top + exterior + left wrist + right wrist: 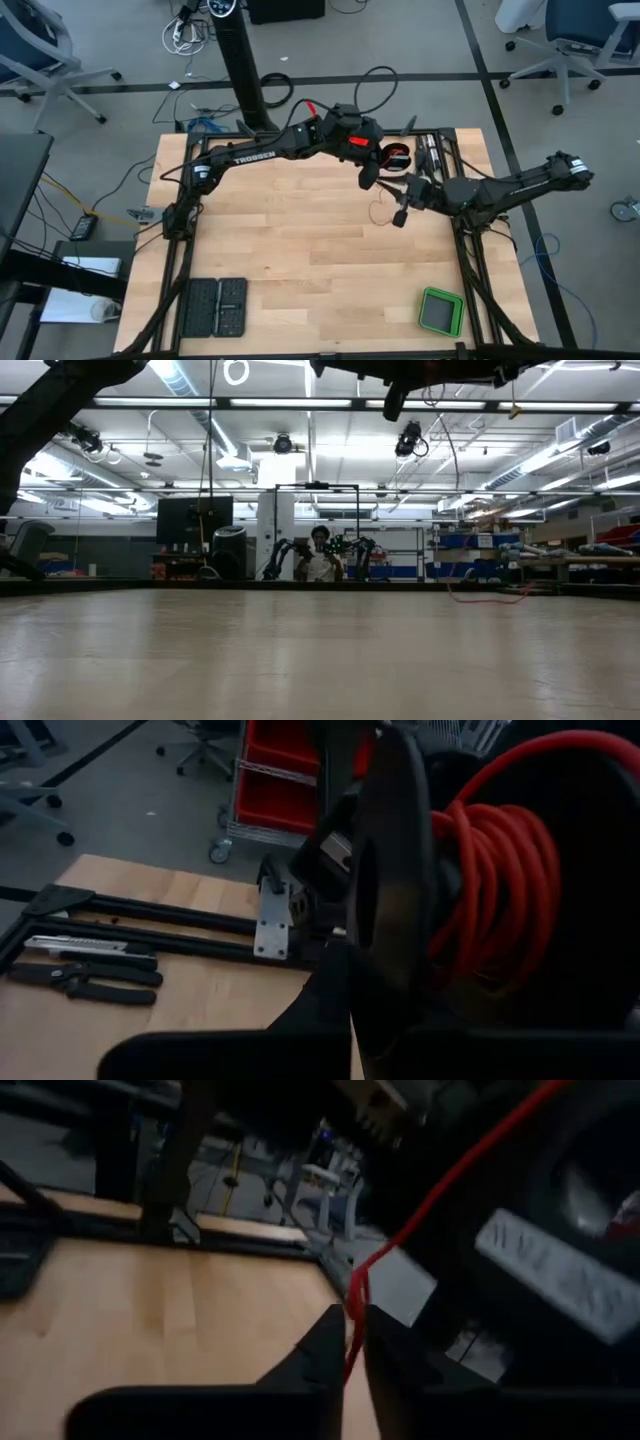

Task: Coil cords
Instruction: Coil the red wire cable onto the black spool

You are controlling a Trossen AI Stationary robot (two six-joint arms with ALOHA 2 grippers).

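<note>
The cord is thin and red-orange. Most of it is wound on a black reel (480,870) that my left gripper (372,170) holds above the table's far right part, shut on it. From the reel a free strand (450,1175) runs down through the narrow gap of my right gripper (354,1342), which stands slightly open just on the near side of the reel (397,156). A slack loop of the cord (383,210) lies on the wood beside my right gripper (400,213); the low view shows it as a thin line on the table (490,596). My left gripper has the reel's black flange (392,910) edge-on between its fingers. The flange's own dark bulk hides the exact place of contact. The reel is lifted clear of the table. My right gripper has the strand (352,1320) between its fingers; whether they touch it I cannot tell.
A utility knife and pliers (85,970) lie by the black frame rails at the far right. A green-rimmed box (441,311) sits near the near right corner, two black trays (213,306) at the near left. Bare wood spans the middle.
</note>
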